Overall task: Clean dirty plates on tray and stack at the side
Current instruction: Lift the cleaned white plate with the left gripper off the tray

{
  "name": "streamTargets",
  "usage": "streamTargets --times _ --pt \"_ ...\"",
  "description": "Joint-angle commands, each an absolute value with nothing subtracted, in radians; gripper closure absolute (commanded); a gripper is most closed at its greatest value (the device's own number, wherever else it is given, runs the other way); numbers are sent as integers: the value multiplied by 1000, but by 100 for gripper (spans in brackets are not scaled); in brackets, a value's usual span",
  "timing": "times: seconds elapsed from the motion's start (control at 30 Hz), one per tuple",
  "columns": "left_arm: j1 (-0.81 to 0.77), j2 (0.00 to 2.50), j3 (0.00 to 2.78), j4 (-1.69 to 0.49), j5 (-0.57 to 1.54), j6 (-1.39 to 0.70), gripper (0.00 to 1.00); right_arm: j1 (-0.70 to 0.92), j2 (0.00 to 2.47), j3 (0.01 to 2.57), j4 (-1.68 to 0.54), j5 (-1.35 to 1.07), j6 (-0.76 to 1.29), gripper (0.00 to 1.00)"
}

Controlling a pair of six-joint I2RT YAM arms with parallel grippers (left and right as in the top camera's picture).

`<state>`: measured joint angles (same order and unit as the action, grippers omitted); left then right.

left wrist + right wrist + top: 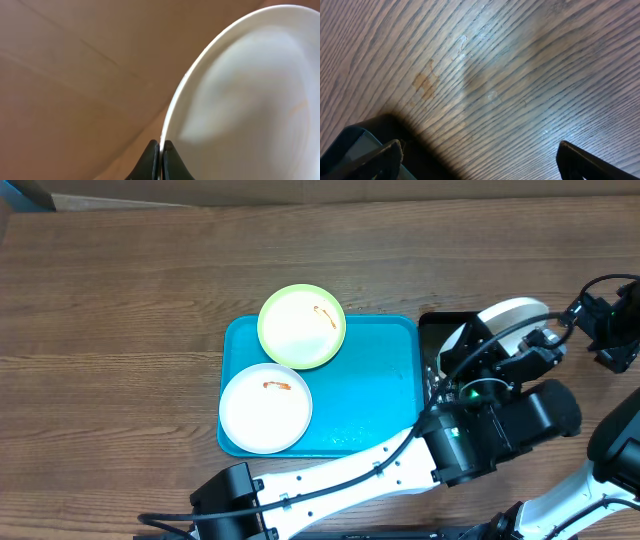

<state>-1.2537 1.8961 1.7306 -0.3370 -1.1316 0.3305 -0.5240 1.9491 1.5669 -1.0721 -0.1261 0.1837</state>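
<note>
Held white plate [512, 312]: right of the tray, over the far end of the black tray [445, 325]; partly hidden by the left arm [400, 460].
Left fingers [152, 157]: clenched on the rim of the held white plate, edge-on in the left wrist view.
Yellow-green plate [300, 328]: on the tray's far edge, overhanging the rim; orange-red smear near its right side.
Second white plate [265, 410]: flat in the tray's near-left corner, just beside the yellow-green plate; small orange-red smear near its top.
Tray [370, 400]: turquoise, mid-table, black tray along its right side.
Right fingers [580, 160]: released, spread wide over bare wood, grasping nothing.
Table [120, 330]: brown wood grain.
</note>
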Motion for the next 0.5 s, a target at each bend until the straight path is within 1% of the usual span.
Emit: streamTargets --times 0.0,0.07,0.13,0.2,0.27,0.37,0.4,0.47 --pt "-1251 1891 1755 -280 -1225 423 96 -528 1924 1577 -1068 -124 187 0" --pt "-1251 1891 1755 -255 -1231 425 96 -528 1924 1577 -1068 -124 187 0" --pt "-1251 1891 1755 -258 -1230 382 96 -528 1924 1577 -1068 -124 187 0" --pt "-1243 1891 1752 -289 -1211 301 96 -528 1924 1577 -1068 -124 187 0" --pt "-1232 1891 1752 -374 -1150 181 96 -528 1924 1577 -1068 -124 187 0" --pt "-1203 1891 1752 -550 -967 -44 96 -528 1924 1577 -1068 -124 187 0" --pt "-1187 1890 1752 -617 -861 -141 96 -528 1924 1577 -1068 -124 187 0" --pt "-1151 1890 1752 -694 -669 -259 96 -528 1924 1577 -1068 -124 187 0"
